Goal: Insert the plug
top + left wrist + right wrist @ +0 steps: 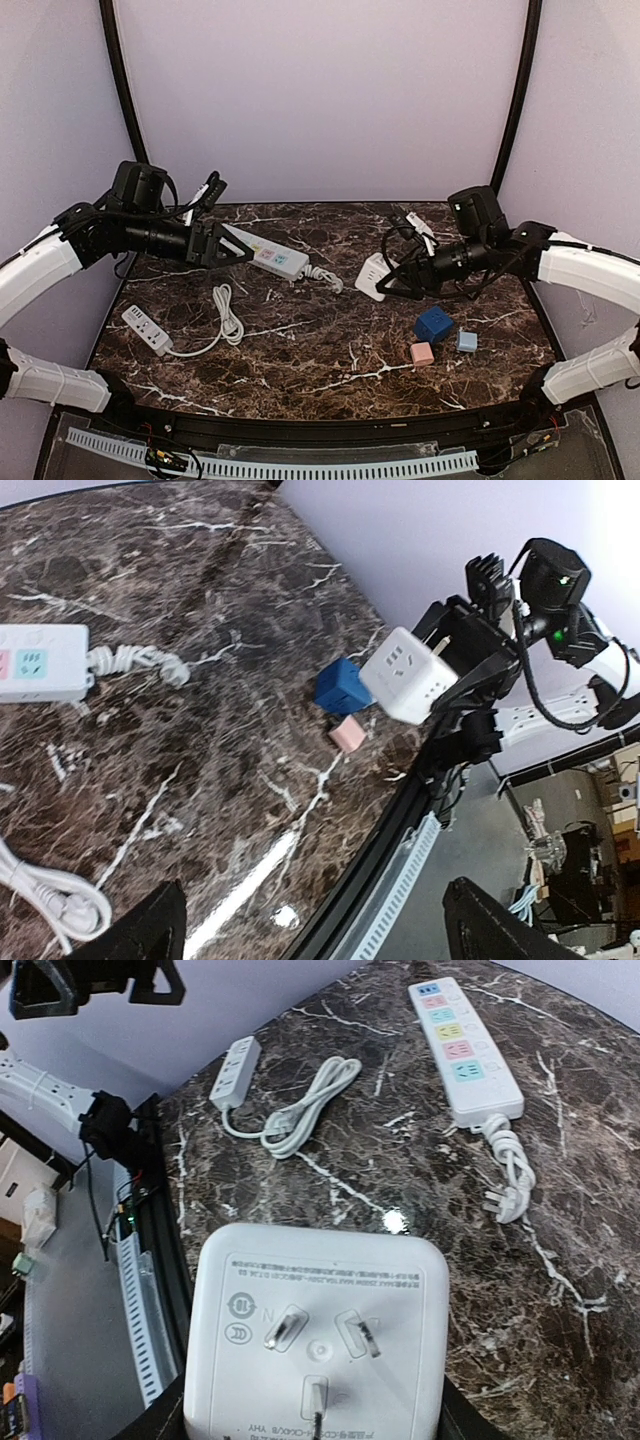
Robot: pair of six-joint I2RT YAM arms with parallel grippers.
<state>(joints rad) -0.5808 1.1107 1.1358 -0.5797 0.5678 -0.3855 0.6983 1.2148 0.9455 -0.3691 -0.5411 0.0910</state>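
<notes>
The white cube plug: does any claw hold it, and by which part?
The right claw holds the white cube plug by two opposite sides, its prong face toward the wrist camera. The left claw is open, holding nothing.

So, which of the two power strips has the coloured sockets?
The long strip at the back; the short strip near the front left looks plain white.

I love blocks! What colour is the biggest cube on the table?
The biggest cube is dark blue. It shows best in the top external view.
</notes>
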